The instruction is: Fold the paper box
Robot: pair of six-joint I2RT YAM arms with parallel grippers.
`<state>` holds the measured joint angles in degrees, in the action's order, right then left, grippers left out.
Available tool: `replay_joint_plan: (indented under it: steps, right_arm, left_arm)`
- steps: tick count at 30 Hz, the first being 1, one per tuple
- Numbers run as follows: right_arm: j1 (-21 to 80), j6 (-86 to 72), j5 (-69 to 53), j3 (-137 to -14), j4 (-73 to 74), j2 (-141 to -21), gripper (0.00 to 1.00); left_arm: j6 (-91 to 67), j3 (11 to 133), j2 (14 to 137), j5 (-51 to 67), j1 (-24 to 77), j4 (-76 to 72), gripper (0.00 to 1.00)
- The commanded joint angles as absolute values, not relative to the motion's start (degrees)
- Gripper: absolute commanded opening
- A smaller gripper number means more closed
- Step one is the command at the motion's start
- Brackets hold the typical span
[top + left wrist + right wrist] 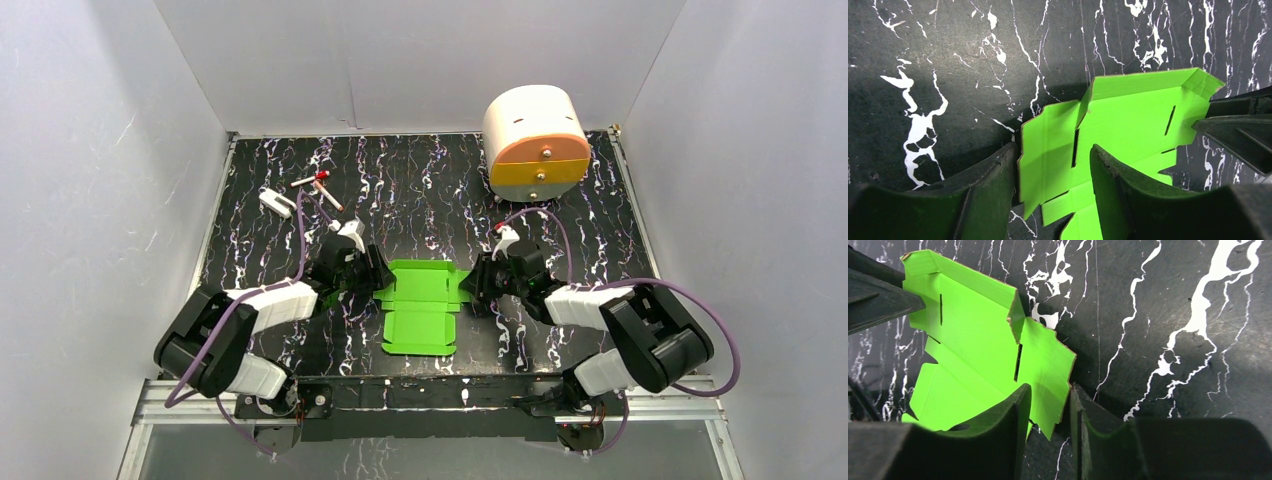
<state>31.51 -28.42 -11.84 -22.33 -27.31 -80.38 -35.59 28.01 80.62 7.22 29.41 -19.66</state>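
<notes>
Seen from above, the left end effector (372, 272) and right end effector (478, 278) cover the side flaps of the paper box (420, 305); the far red-and-white bits (310, 190) look like marker pens.

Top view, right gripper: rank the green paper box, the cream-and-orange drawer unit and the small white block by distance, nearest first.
From the right gripper:
1. paper box, right at its jaws, at the table's centre.
2. drawer unit, at the back right.
3. white block, at the back left, across the table.
</notes>
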Motion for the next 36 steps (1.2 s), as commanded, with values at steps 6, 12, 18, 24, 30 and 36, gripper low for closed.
replay_joint_plan:
  steps: [6,12,18,24,30,36]
  right_arm:
    - [29.3,-32.3,-18.9,-20.1,-37.5,-80.8,0.12]
    - [28.6,-33.4,-18.3,-18.8,-37.8,-77.6,0.00]
    - [28.2,-37.6,-17.0,-16.7,-41.0,-75.1,0.00]
    - [28.2,-40.0,-16.8,-15.5,-43.7,-75.6,0.00]
    - [28.2,-39.8,-17.9,-15.1,-44.4,-76.1,0.00]
    - [27.9,-37.4,-18.5,-15.5,-42.8,-76.1,0.00]
  left_arm:
    - [-38.1,27.3,77.5,6.5,29.1,-20.5,0.56]
    - [-40.8,24.3,69.4,0.8,29.1,-14.8,0.68]
    - [-44.9,18.6,59.2,2.9,29.2,-12.0,0.70]
    - [-48.8,13.4,56.5,7.9,29.4,-16.6,0.70]
    - [-46.8,14.7,62.8,7.4,29.4,-19.6,0.69]
    - [-37.9,19.5,65.5,0.8,28.3,-17.5,0.62]
